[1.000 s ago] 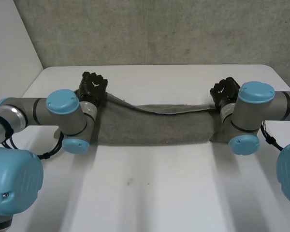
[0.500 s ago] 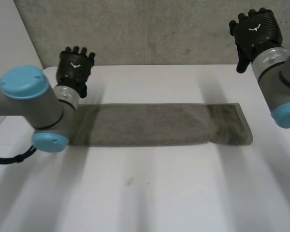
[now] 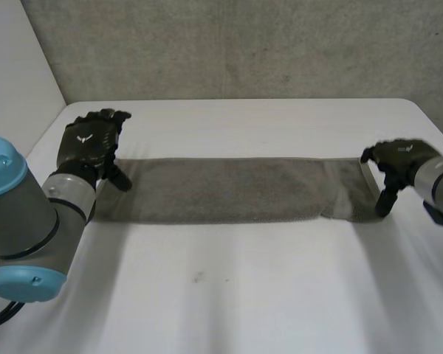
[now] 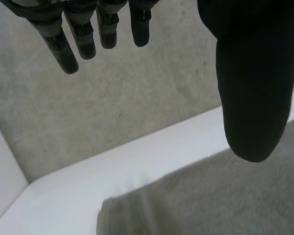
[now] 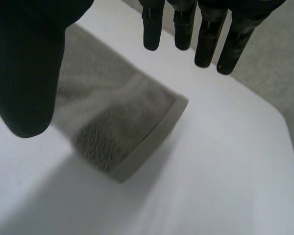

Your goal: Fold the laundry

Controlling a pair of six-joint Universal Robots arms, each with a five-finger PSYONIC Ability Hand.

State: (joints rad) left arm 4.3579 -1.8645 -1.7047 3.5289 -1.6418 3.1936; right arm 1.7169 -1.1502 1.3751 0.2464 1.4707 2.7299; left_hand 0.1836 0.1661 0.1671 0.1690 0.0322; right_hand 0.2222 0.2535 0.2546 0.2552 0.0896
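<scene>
At the middle left of the frame in the head view, I am holding my left hand [image 3: 88, 144] open over the left end of the grey towel [image 3: 229, 190]. My fingers are spreading and my thumb is pointing down toward the cloth, grasping nothing. I cannot tell whether the thumb is touching it. In the left wrist view my fingers [image 4: 63, 44] are hanging straight, well apart from the thumb. The towel's end is lying below the thumb, and bare table is showing past the cloth's corner.

Across the middle of the frame in the head view, the towel is lying flat on the white table [image 3: 244, 295] as one long narrow band. It is running from one hand to the other, with a rough grey wall [image 3: 244, 44] standing behind the table along the upper part of the frame.

At the middle right of the frame, I am holding my right hand [image 3: 399, 158] over the towel's right end, thumb pointing down beside the short edge. In the right wrist view my fingers [image 5: 206, 34] are hanging straight and released, gripping nothing. The hemmed short end of the towel is lying on the table beneath the hand, between thumb and fingertips.
</scene>
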